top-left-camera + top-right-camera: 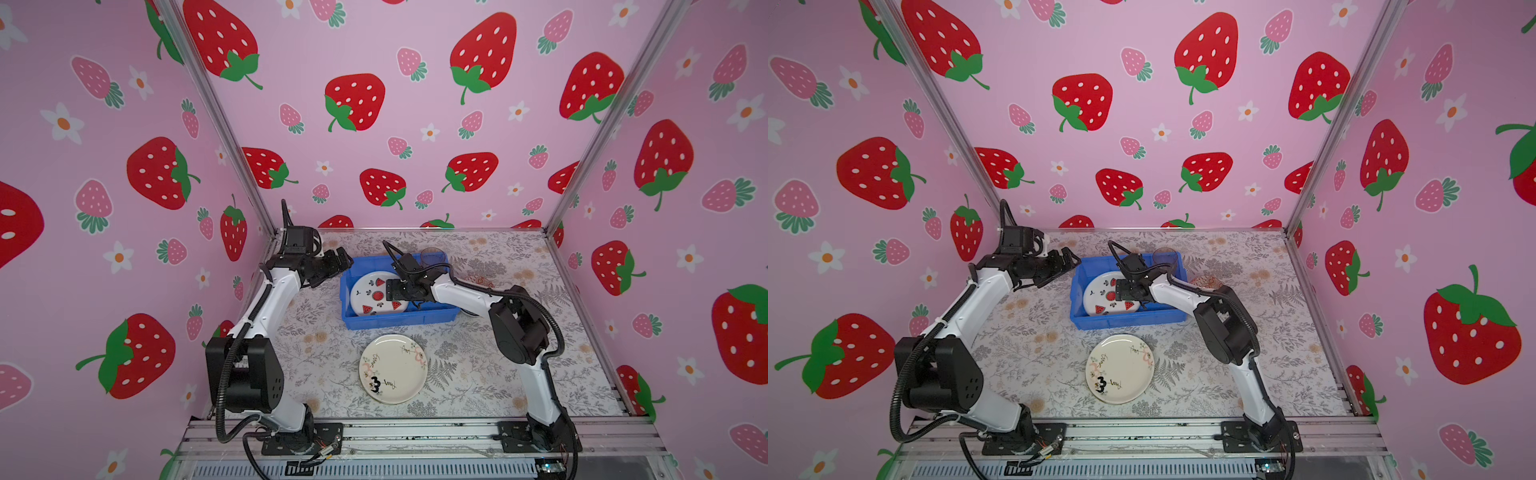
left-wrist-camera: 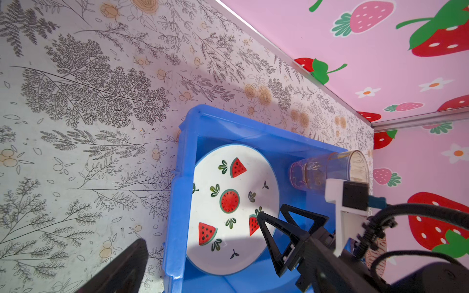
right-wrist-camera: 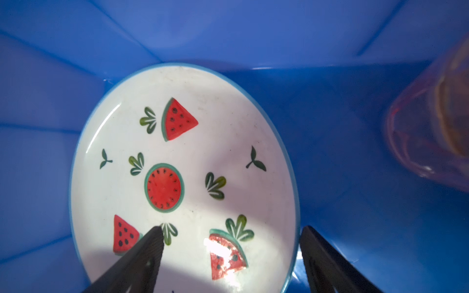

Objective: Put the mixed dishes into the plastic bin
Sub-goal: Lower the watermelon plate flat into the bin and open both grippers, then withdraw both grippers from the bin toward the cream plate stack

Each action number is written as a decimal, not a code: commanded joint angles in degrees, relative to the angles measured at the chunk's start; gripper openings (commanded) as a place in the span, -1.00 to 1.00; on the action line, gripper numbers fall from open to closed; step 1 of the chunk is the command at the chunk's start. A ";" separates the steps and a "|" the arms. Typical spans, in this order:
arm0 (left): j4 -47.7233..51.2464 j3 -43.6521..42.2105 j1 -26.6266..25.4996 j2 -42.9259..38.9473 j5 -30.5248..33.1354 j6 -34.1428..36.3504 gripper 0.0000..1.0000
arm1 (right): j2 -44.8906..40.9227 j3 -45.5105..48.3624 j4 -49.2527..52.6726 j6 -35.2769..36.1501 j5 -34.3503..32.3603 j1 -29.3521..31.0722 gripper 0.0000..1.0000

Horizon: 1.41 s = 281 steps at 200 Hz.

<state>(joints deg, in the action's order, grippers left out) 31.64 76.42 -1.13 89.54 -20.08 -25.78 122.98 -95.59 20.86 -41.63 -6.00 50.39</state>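
Blue bin (image 1: 395, 321) holds plate (image 1: 369, 297) and tumbler (image 1: 432, 257); left claw (image 1: 348, 261) and right claw (image 3: 232, 229) gape empty.

The left arm (image 1: 278, 291) and the right arm (image 1: 455, 294) are built alike: smooth white links run between bulky black joint housings, and each arm stands on a black base plate (image 1: 328, 437) bolted to the aluminium rail (image 1: 415, 432). From the rail, black ribbed cable hose (image 1: 221, 395) runs up each arm, held by white ties. The jaws are black, open triangular frames. Behind the right arm's jaws sits a white bracket (image 2: 334, 195) carrying a black camera box (image 2: 354, 195).
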 commanded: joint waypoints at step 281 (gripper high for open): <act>16.99 -33.85 -18.64 -40.53 6.65 -22.07 1.00 | -60.52 61.44 -14.40 -11.22 18.04 4.01 0.65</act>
<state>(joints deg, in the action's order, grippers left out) 50.61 44.25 -17.15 48.69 -15.55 -43.03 62.43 -37.08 12.40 -49.23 8.45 54.59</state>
